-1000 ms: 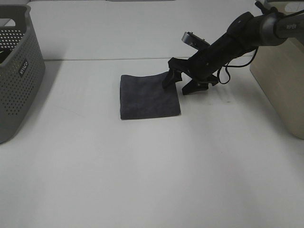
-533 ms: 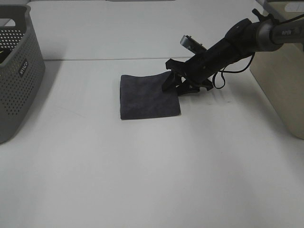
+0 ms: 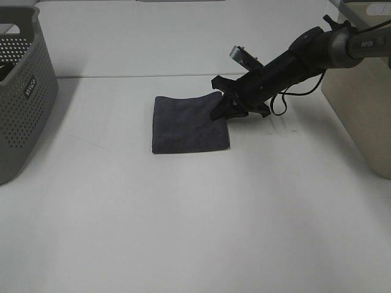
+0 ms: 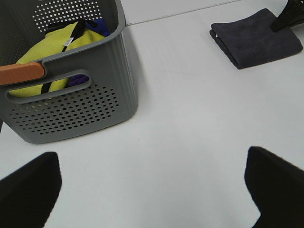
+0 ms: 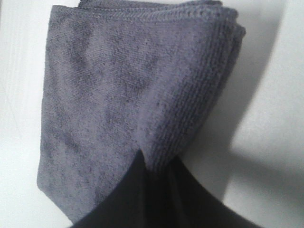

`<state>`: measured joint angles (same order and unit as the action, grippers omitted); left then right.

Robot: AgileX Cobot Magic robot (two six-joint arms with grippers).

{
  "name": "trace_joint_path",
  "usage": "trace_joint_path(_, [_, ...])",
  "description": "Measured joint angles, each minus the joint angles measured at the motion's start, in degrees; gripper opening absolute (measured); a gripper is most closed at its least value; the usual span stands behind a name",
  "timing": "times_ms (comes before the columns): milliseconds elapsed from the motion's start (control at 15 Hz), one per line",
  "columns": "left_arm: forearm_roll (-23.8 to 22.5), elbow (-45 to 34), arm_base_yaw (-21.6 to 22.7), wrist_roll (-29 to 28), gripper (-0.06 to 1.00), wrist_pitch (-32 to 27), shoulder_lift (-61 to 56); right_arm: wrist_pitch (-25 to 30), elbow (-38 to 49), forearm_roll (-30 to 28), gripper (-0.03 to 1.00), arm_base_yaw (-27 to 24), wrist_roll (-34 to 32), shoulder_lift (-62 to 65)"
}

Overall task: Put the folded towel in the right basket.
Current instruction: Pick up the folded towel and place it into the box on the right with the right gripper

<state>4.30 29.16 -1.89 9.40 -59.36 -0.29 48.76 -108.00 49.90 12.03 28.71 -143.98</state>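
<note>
The folded dark grey towel lies flat on the white table, near the middle. My right gripper reaches in from the right and is shut on the towel's right edge, low against the table. In the right wrist view the towel fills the frame and the gripper pinches its thick folded edge. The beige right basket stands at the table's right edge. My left gripper is open and empty, far from the towel, and is out of the exterior view.
A grey perforated basket stands at the far left; the left wrist view shows it holding yellow and blue cloth. A seam in the table runs behind the towel. A cable hangs from the right arm.
The right gripper's fingers have come together on the towel's right edge and the arm has moved slightly sideways. The towel has shifted slightly to the left.
</note>
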Motion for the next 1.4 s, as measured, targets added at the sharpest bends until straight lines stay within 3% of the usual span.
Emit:
trace_joint_path(467, [0.00, 0.00, 0.00, 0.00, 0.99, 0.00, 0.00, 1.89, 0.23, -15.13, 0.04, 0.00, -0.52, 18.62])
trace_joint_path(800, [0.00, 0.00, 0.00, 0.00, 0.99, 0.00, 0.00, 2.06, 0.23, -22.63, 0.04, 0.00, -1.55, 32.66])
trace_joint_path(1000, [0.00, 0.00, 0.00, 0.00, 0.99, 0.00, 0.00, 1.26, 0.23, -32.03, 0.04, 0.00, -5.90, 37.41])
trace_joint_path(1200, [0.00, 0.00, 0.00, 0.00, 0.99, 0.00, 0.00, 1.32, 0.23, -46.01, 0.04, -0.52, -13.98, 41.02])
trace_joint_path(1400, [0.00, 0.00, 0.00, 0.00, 0.99, 0.00, 0.00, 1.72, 0.34, -46.70, 0.04, -6.07, -16.84, 43.20])
